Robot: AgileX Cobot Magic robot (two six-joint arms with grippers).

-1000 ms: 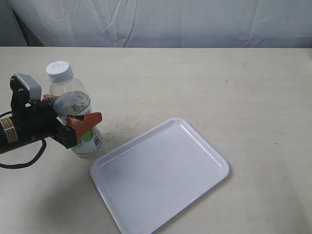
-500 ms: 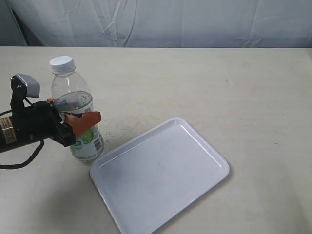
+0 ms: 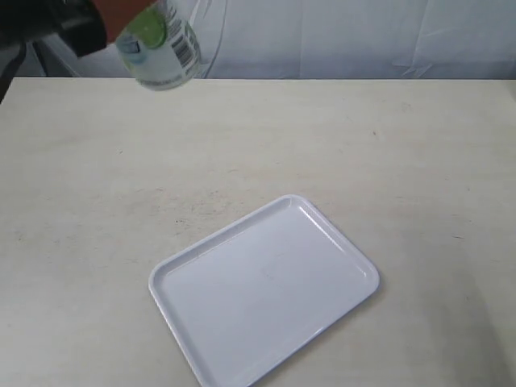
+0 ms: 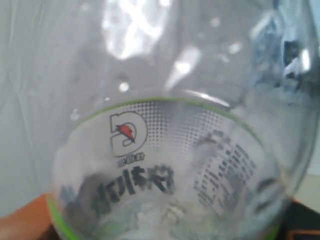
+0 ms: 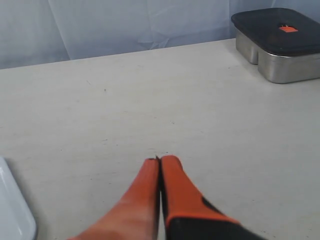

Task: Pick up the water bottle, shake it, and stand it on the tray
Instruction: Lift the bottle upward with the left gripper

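1. Orange fingers (image 3: 121, 14) of the left hand (image 3: 139, 22) are clamped round the water bottle (image 3: 164, 55). It now hangs at the far-left top edge of the exterior view, well above the surface (image 3: 363, 137).
2. Half a second ago the bottle stood upright on the surface, just left of the tray (image 3: 266, 294), with the hand closed on its middle. It has since been swept up and away from the tray.
3. The bottle is now tilted. Its base and barcoded label point down toward the right, and the cap end is cut off by the frame.
4. In the left wrist view the bottle fills nearly the whole picture, with the label close to the lens and an orange finger at one corner. The grasp looks firm.
5. The right hand (image 5: 159, 162) is pressed shut on nothing, low over the surface, with a lidded metal container (image 5: 280, 45) beyond it. It does not show in the exterior view, so it plays no part here.
6. My reading is that the pick-up is done. The sudden rise and tilt suggest the shake is beginning or underway.
7. The tray has not moved and holds nothing, so the standing step remains. The bottle must come down upright, to the right of where it began.
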